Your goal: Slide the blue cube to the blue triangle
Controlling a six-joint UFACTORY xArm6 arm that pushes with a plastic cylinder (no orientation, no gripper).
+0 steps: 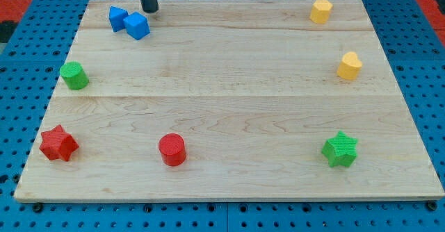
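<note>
The blue cube (138, 26) lies near the view's top left on the wooden board (229, 107). It touches the blue triangle (117, 17), which sits just to its upper left. My tip (150, 10) is just above and to the right of the blue cube, a small gap away from it. The rod runs up out of the view's top.
A green cylinder (74, 76) sits at the left edge. A red star (58, 144) and a red cylinder (172, 150) lie near the bottom left. A green star (340, 149) is at the bottom right. A yellow hexagon block (320, 11) and a yellow heart (350, 66) sit at the right.
</note>
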